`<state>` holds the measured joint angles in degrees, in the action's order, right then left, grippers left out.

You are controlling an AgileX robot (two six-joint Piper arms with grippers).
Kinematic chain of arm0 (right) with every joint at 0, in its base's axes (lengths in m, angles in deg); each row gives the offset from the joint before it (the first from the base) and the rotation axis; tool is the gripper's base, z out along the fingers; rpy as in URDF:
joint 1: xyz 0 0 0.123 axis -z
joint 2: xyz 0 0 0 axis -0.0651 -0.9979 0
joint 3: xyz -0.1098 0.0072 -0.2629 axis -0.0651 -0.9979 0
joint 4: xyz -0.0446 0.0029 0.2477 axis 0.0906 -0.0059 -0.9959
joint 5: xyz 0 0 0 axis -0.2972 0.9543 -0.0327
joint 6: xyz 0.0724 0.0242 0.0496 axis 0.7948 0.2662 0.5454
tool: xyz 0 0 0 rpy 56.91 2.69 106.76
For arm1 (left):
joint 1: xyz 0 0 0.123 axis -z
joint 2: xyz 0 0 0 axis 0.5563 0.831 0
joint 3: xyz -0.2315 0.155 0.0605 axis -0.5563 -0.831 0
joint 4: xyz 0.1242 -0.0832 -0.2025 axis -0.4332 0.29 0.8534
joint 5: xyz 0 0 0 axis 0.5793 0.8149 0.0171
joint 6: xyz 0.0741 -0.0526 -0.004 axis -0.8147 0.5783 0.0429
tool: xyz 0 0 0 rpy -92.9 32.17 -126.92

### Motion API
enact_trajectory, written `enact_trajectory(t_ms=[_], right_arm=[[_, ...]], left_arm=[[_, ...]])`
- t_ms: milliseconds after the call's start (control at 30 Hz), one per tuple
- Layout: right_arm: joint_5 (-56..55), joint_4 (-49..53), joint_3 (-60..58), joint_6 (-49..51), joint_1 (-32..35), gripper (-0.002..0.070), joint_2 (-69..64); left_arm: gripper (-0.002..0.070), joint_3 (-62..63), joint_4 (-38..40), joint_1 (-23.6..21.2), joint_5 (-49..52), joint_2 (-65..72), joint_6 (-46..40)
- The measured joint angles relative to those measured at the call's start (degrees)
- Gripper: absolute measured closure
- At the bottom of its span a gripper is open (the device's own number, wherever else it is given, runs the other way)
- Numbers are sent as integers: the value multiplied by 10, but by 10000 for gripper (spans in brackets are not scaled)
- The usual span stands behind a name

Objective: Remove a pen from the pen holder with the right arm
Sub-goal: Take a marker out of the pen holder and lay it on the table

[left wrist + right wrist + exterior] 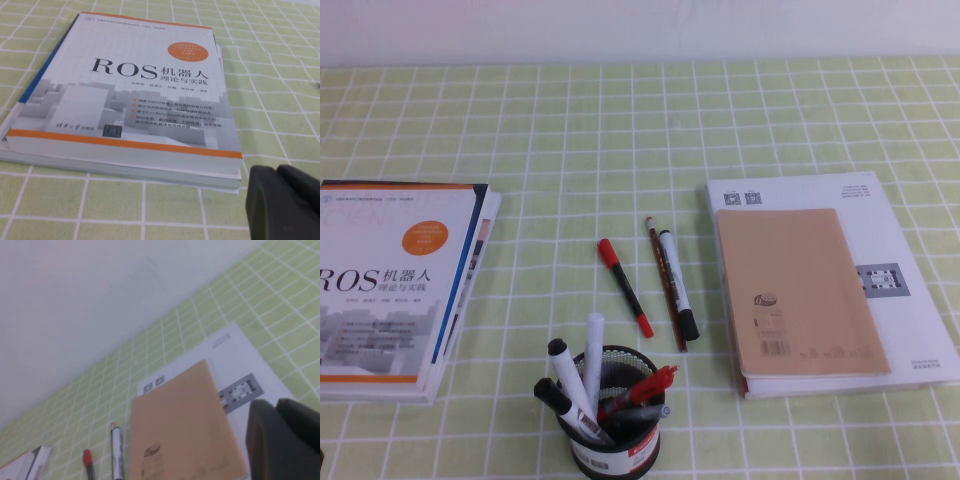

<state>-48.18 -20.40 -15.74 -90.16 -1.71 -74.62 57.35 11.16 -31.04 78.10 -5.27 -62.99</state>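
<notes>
A black mesh pen holder point(618, 462) stands at the table's front edge, near the middle. It holds a white marker point(592, 352), a black-capped marker point(563, 370), a red pen point(648, 387) and others. Neither arm shows in the high view. In the right wrist view my right gripper point(276, 407) is shut and empty, held back in front of the white book point(231, 356) and tan notebook point(182, 425); the holder is out of that view. My left gripper point(276, 172) is shut and low over the cloth, beside the ROS book point(140, 90).
Three pens lie loose behind the holder: a red pen point(624, 286), a brown pen point(665, 285) and a white marker with a black cap point(677, 284). The ROS book point(390, 285) lies at the left, the notebook on the white book point(800, 290) at the right.
</notes>
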Motion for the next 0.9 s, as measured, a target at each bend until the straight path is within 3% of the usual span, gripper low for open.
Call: enact_trajectory(t_ms=[567, 767, 900], right_arm=[[223, 2, 184, -152, 0, 689, -314], [232, 3, 206, -173, -7, 689, -385], [217, 7, 235, -168, -55, 688, -401]], left_arm=[[683, 0, 0, 0, 0, 0, 0], [683, 0, 0, 0, 0, 0, 0], [683, 0, 0, 0, 0, 0, 0]])
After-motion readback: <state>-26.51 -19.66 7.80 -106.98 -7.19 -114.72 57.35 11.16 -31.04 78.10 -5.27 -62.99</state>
